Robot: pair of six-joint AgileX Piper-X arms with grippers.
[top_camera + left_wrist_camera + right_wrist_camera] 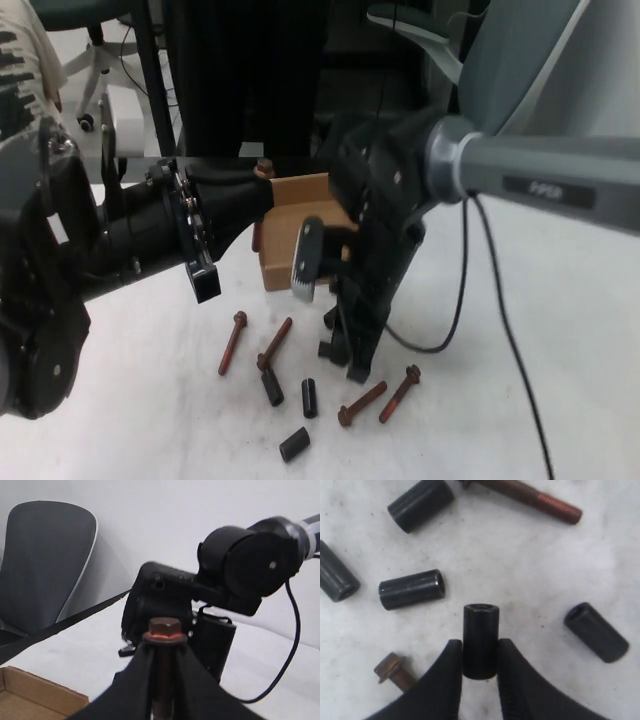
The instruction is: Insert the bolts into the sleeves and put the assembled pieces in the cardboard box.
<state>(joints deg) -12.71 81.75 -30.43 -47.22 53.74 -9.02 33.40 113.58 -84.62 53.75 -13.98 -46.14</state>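
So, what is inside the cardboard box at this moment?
In the high view the left arm and right arm cover part of the cardboard box. The left wrist view shows one corner of its floor, bare. Much of the inside shows in the high view, and it looks empty.

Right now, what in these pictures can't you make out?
- High view: part of the inside of the cardboard box, blocked by the arms.
- Left wrist view: shank of the bolt, covered by fingers of the left gripper.
- Right wrist view: whether the sleeve in the right gripper touches the bench.
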